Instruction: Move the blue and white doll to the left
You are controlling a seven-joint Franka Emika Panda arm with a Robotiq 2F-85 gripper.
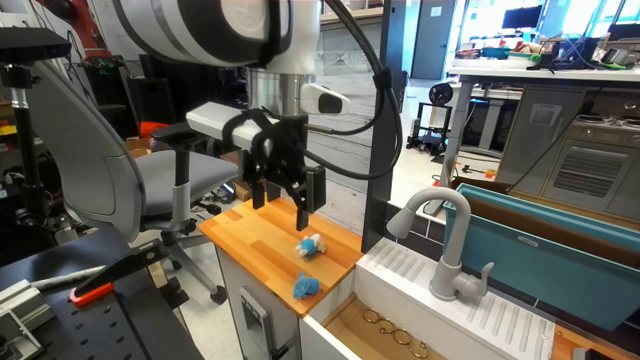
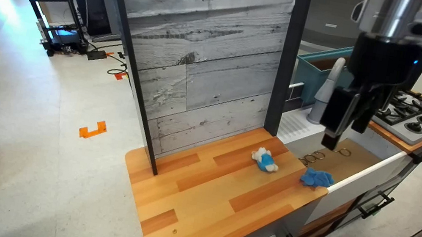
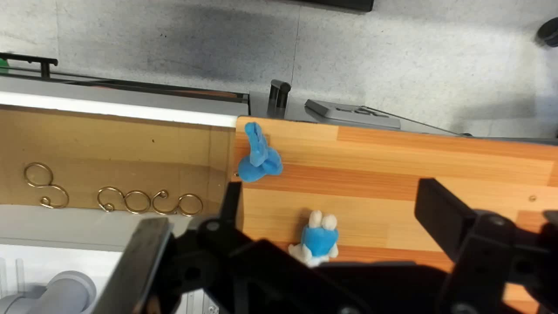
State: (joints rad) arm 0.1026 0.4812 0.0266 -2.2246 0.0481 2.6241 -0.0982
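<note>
The blue and white doll (image 1: pixel 310 246) lies on the wooden counter (image 1: pixel 265 235). It also lies there in an exterior view (image 2: pixel 265 160), near the panel's dark post. In the wrist view the doll (image 3: pixel 319 240) shows between the fingers, its lower part hidden by the gripper body. My gripper (image 1: pixel 280 210) is open and empty, held in the air above the counter. It also shows in an exterior view (image 2: pixel 344 134) and, with fingers wide apart, in the wrist view (image 3: pixel 329 198). Nothing touches the doll but the counter.
A solid blue soft toy (image 1: pixel 306 286) lies at the counter's edge beside the sink; it also shows in the wrist view (image 3: pixel 260 157). The white sink (image 1: pixel 330 334) holds several brass rings (image 1: pixel 395 334). A grey faucet (image 1: pixel 452 250) and a wood-pattern panel (image 2: pixel 213 50) stand upright.
</note>
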